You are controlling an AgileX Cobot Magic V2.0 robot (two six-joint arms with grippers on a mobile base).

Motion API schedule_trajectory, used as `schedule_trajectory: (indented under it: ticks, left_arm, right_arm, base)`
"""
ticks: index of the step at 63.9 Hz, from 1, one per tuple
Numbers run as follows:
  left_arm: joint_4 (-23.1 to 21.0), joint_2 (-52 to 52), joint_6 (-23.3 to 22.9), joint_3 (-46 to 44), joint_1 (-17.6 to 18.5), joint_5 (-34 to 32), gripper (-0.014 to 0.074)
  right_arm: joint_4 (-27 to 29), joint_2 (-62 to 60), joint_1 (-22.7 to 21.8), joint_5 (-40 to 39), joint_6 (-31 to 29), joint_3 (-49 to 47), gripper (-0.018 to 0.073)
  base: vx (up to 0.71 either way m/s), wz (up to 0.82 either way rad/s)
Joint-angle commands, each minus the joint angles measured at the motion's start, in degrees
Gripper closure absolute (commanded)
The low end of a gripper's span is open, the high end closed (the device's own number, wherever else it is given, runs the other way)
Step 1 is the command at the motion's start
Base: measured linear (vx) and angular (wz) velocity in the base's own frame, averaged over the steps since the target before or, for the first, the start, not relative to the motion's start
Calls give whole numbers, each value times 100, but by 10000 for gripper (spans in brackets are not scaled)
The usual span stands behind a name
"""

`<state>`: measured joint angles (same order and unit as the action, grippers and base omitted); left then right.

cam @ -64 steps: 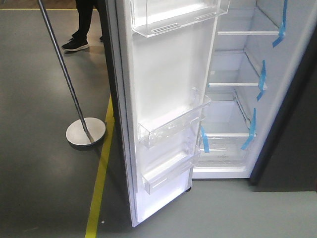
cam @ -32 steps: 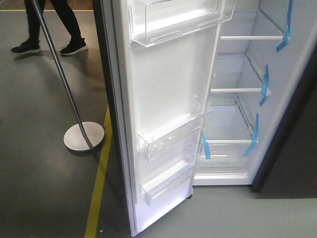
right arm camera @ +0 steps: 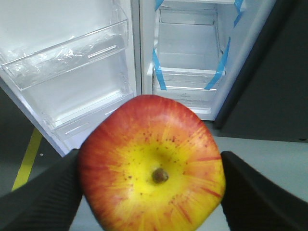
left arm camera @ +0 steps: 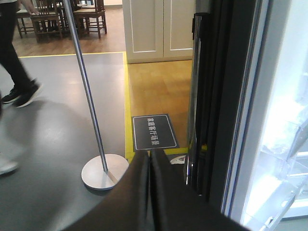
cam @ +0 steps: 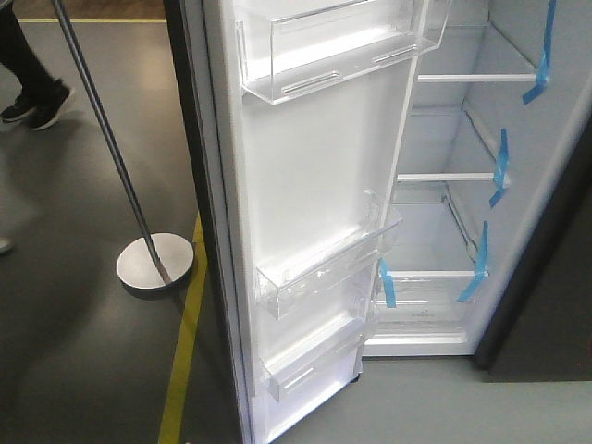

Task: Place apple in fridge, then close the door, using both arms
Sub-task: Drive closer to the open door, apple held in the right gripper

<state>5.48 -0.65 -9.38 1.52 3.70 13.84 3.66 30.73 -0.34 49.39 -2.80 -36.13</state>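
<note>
The red and yellow apple (right arm camera: 151,166) fills the right wrist view, pinched between my right gripper's two black fingers (right arm camera: 43,197). Beyond it the fridge (right arm camera: 187,62) stands open, with white shelves and blue tape strips (right arm camera: 159,72). In the front view the fridge interior (cam: 462,185) is at the right and the open door (cam: 314,213), white inside with clear bins, stands in the middle. My left gripper (left arm camera: 150,166) is shut and empty, low beside the door's dark outer edge (left arm camera: 216,96). Neither gripper shows in the front view.
A metal pole on a round base (cam: 154,264) stands left of the door, also in the left wrist view (left arm camera: 104,172). A yellow floor line (cam: 185,342) runs past it. A person's legs (left arm camera: 14,62) move at the far left. A dark floor sign (left arm camera: 154,131) lies behind.
The front view has shifted: the fridge and door sit slightly lower and larger in frame. The person has walked left and is nearly out of that view.
</note>
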Motion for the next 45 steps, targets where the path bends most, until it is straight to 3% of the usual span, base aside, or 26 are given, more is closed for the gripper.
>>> schedule_trajectory:
  ticks: [1,45]
  left_arm:
    - [-55,-81,-51,115,-2,-393,601]
    - [-55,-81,-51,115,-2,-393,601]
  right_arm:
    - [-10,-4,5,-444,8,-162,361]
    - [-10,-4,5,-444,8,-162,361]
  base:
    - [6,0]
    - [5,0]
